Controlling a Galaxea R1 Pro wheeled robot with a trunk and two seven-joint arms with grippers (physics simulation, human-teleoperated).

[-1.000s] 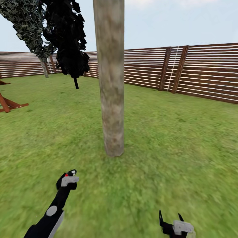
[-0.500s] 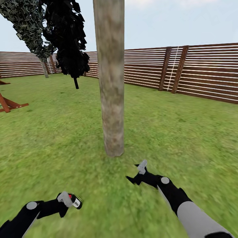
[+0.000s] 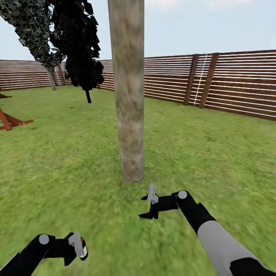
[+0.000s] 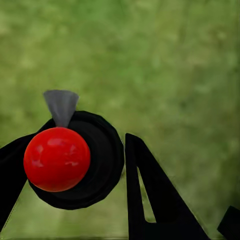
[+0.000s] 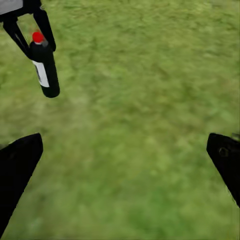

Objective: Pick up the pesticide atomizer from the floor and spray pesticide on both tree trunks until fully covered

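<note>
Pinching the black spray bottle (image 5: 44,65) low over the grass (image 3: 214,153), the left end effector (image 3: 76,247) is sitting well short of the tree trunk (image 3: 128,96) ahead, while the spread, empty right end effector (image 3: 147,207) is hanging nearer its base.

Far ahead of the left claw (image 3: 78,249) and off to its left, a reddish-brown timber frame (image 3: 9,120) sits on the ground. It shows one slanted leg and a low base beam, and the rest is cut off at the edge of the head view.

Well beyond the right claw (image 3: 147,207), a brown fence (image 3: 245,88) of horizontal slats runs across the whole background. It stands taller on that claw's right side and drops lower far to the left. Ahead and to the right of the right claw, two darker leaning posts (image 3: 209,80) stand close together against the slats, with a thin white strip (image 3: 201,78) between them.

Above the fence is pale blue sky (image 3: 214,27), with a faint cloud (image 3: 168,3) at the very top.
</note>
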